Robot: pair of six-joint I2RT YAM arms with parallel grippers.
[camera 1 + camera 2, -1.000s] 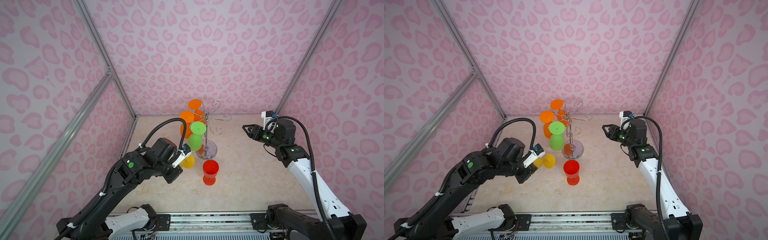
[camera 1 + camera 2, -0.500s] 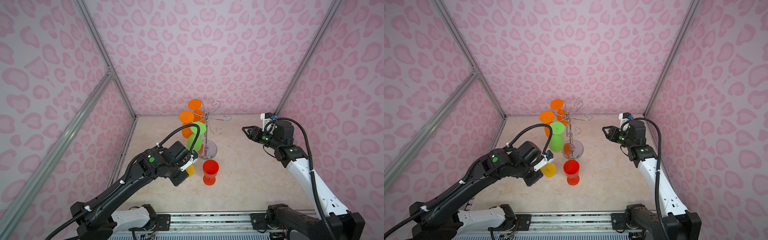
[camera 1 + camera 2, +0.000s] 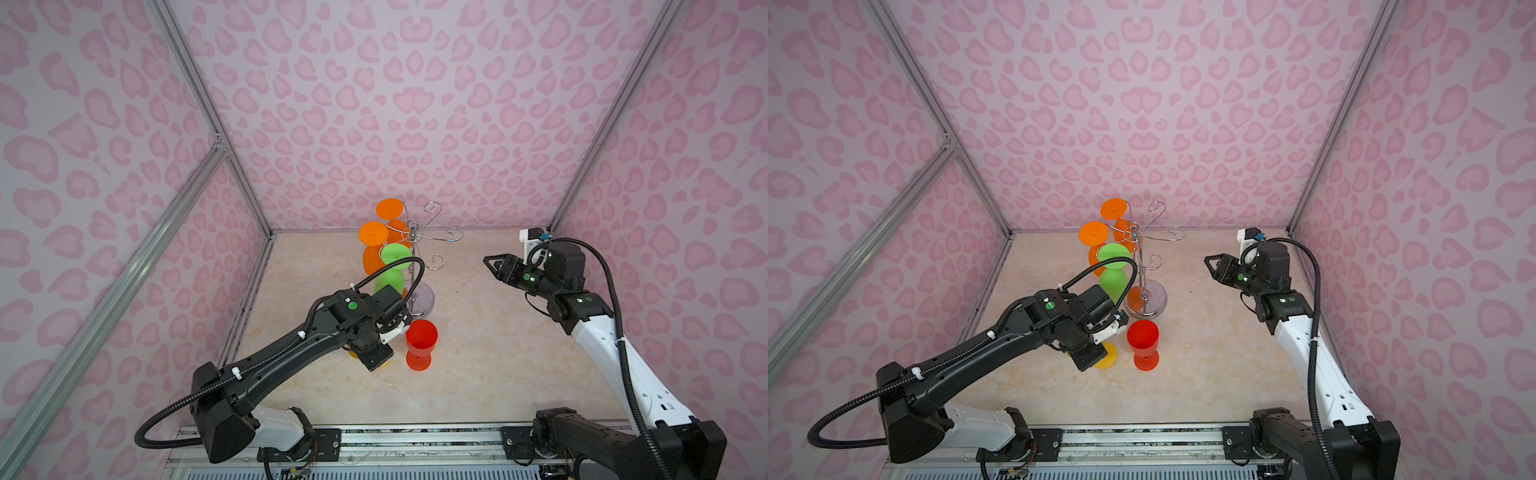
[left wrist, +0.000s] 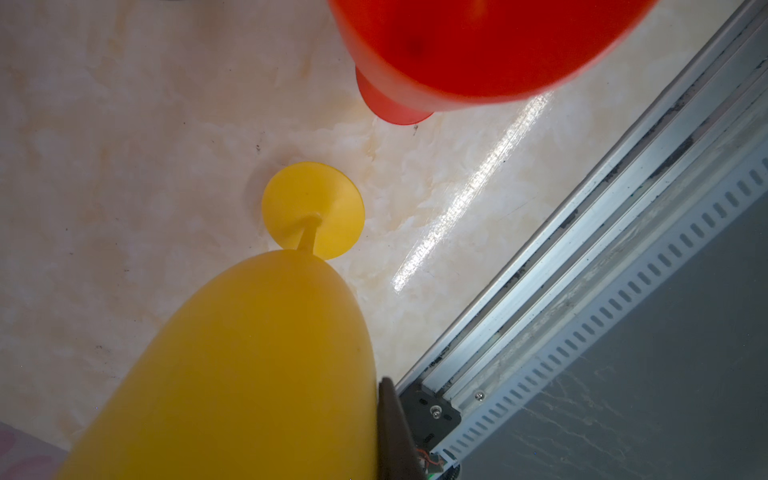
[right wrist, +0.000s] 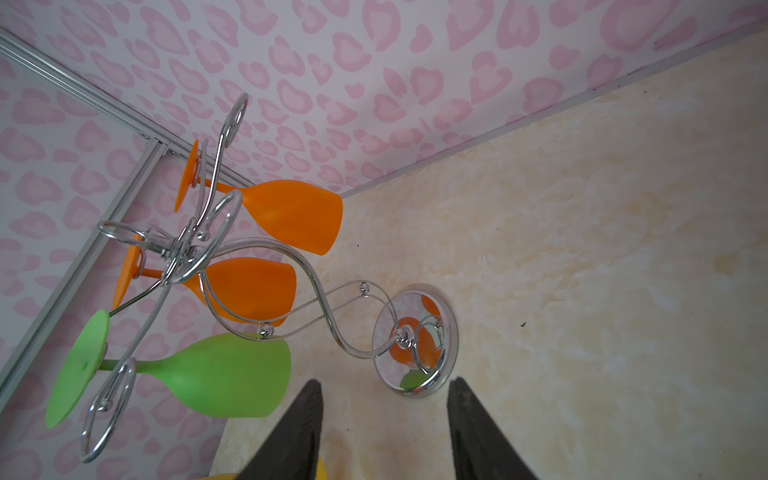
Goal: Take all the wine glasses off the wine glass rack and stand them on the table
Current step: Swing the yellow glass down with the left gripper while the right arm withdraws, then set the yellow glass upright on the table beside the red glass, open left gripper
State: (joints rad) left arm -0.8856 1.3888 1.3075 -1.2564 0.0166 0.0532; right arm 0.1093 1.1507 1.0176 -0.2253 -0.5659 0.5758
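Now, left hand [image 3: 1090,355] grips yellow wine glass [image 4: 249,365].

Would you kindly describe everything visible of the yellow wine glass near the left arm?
The yellow wine glass looks like opaque, matte plastic: an egg-shaped bowl, a thin short stem and a flat round foot. It is off the rack, foot down, gripped at the bowl by the left gripper, one dark finger pressing its side. Its foot is at the marbled table; whether touching, I cannot tell. The red glass stands close beside, apart.
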